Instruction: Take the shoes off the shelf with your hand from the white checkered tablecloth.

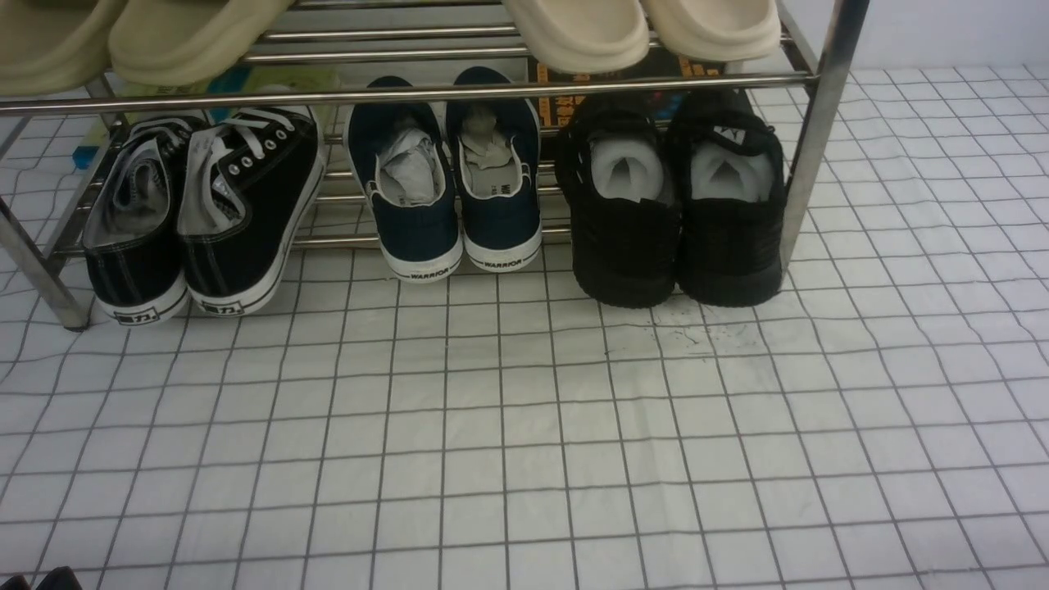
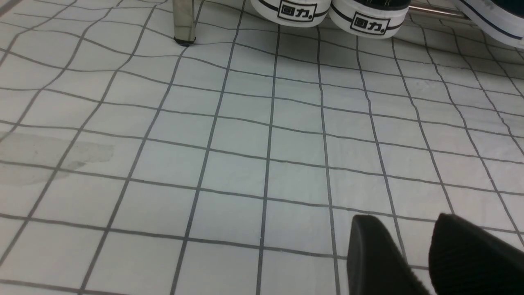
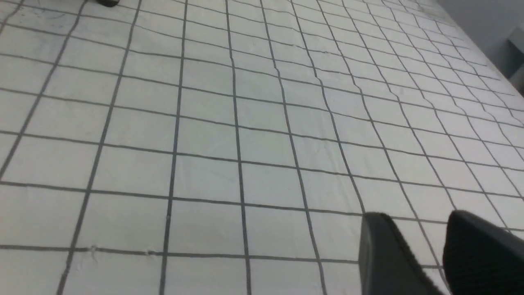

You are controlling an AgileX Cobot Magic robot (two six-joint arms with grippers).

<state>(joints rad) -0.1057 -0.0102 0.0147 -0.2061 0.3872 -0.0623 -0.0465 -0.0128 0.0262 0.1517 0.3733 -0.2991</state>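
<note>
Currently: shoes [image 1: 676, 205], the all-black knit pair, sit at the right end of the shelf [image 1: 49, 270] on its lowest tier, heels toward the robot. The two are side by side and touching. The outer one is just beside the right front post [image 1: 815, 139]. Heels look to reach the white checkered tablecloth [image 1: 524, 426] at the shelf's front edge.

Neighbours: navy slip-ons [image 1: 455, 188] mid-shelf, canvas sneakers [image 1: 205, 213] at the left end, beige slippers [image 1: 574, 29] on the tier above.

Left end effector [image 2: 409, 233]: fingers apart, nothing between them, low over bare cloth near the shelf's left end. Right end effector [image 3: 421, 233]: fingers apart, empty, over open cloth, well away from the pair.

Handling, judged:
- Likely light. Knit upper is soft and will fold under a pinch. Paper stuffing [image 1: 627, 172] gives the mouth some body.
- Ribbed sole probably grippy, may drag on rods and cloth.
- Best hold: heel collar, one finger inside the opening and one behind the heel.
- Front rod [image 1: 410, 92] overhead blocks a drop from above, so a low frontal approach suits. Little room by the post.
</note>
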